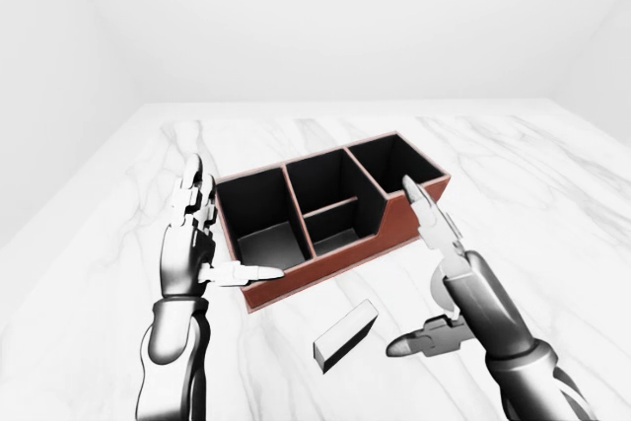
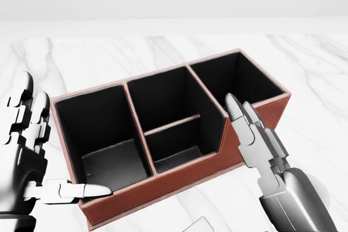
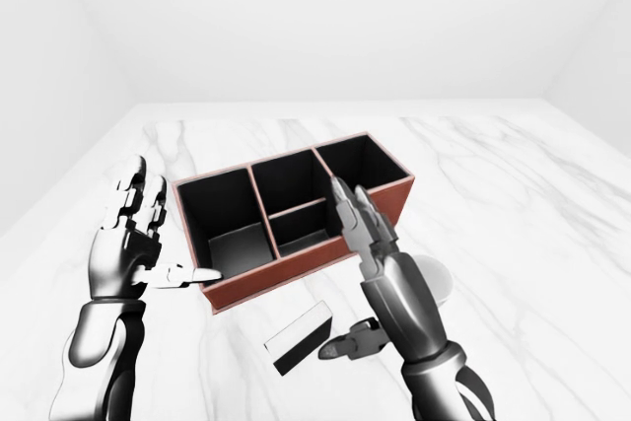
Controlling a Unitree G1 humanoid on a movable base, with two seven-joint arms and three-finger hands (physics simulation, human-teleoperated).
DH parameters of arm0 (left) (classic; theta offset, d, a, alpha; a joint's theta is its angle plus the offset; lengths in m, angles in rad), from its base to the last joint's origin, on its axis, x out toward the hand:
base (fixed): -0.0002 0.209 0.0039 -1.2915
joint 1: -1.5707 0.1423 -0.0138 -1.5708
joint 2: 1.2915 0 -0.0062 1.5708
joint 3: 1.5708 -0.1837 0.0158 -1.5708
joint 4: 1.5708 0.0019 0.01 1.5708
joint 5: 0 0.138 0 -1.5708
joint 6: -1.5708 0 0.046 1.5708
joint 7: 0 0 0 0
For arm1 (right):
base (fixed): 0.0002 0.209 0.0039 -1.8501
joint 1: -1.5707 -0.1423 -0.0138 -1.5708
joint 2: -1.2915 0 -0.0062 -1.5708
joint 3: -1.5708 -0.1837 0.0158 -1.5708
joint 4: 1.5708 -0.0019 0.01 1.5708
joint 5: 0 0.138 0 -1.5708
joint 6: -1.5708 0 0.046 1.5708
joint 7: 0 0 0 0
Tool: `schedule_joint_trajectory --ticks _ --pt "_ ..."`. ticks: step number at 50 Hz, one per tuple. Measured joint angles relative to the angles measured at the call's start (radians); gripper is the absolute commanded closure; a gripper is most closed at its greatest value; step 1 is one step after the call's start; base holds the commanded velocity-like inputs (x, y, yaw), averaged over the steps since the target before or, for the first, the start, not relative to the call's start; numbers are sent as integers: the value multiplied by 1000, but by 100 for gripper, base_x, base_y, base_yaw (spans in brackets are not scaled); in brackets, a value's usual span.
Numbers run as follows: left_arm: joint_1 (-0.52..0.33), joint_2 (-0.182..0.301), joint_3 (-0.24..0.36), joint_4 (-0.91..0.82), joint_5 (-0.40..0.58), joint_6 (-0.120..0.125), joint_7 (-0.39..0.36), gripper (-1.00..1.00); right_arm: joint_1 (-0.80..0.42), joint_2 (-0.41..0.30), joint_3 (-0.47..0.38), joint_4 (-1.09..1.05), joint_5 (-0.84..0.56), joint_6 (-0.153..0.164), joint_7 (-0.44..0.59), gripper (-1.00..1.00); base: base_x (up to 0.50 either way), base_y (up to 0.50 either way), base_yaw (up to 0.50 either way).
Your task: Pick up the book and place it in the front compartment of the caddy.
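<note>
1. A rectangular reddish-brown leather caddy with black-lined compartments (image 1: 330, 219) stands on a white marble-veined tabletop (image 1: 552, 204), set at a slant in the left-eye view, its left end lower in the picture than its right end.
2. The caddy holds a large compartment at the left, a middle section split by a low divider into an upper and a lower pocket, and another compartment at the right; all of them show only black lining.
3. A small flat book with a white cover and a pale page edge (image 1: 345, 335) lies on the tabletop below the caddy in the left-eye view, apart from its long lower wall.
4. The silver-and-black left hand (image 1: 197, 239) stands upright just beside the caddy's left end, fingers spread and pointing up, holding nothing; its thumb reaches out level toward the lower left corner of the caddy, and whether it touches cannot be told.
5. The silver-and-black right hand (image 1: 434, 278) is open too, its long fingers (image 2: 247, 126) stretched up across the caddy's lower wall near the stepped cut in the head view, its thumb (image 1: 422, 339) pointing left just beside the book's right end.
6. Neither hand grips the book.
</note>
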Motion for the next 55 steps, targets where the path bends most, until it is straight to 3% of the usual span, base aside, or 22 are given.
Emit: schedule_joint_trajectory --ticks 4,55 --pt "0 0 0 -2 0 0 0 -100 6 -2 7 9 -13 -17 -10 -100 0 0 0" --pt "-2 0 0 5 -1 0 0 -100 27 -46 89 181 -159 -17 -140 -100 0 0 0"
